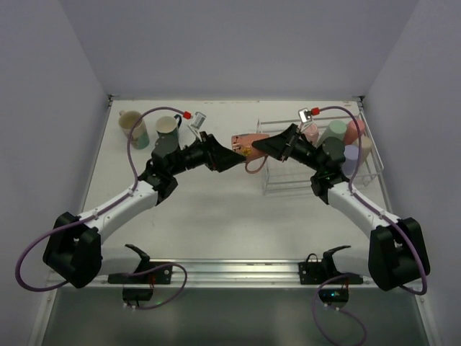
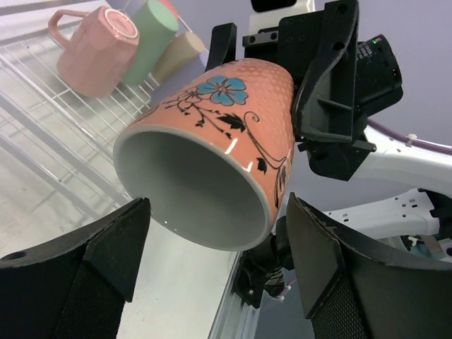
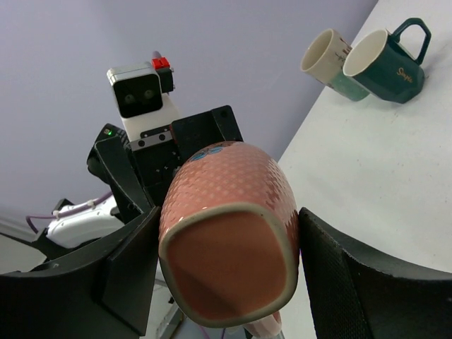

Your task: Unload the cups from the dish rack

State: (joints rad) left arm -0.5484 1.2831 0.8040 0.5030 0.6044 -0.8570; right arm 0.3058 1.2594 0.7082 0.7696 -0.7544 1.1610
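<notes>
Right gripper (image 3: 227,224) clamps the salmon mug (image 2: 226,134) by its base, in mid-air just left of the dish rack (image 1: 284,191).
Left gripper (image 2: 215,212) has its jaws apart, either side of the mug's mouth; contact unclear.

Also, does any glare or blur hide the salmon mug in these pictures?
No: top external, even soft light, the salmon mug small but sharp; left wrist, only small white glints on its glaze, the dish rack behind brightly lit; right wrist, its base sharp, no glare.
</notes>
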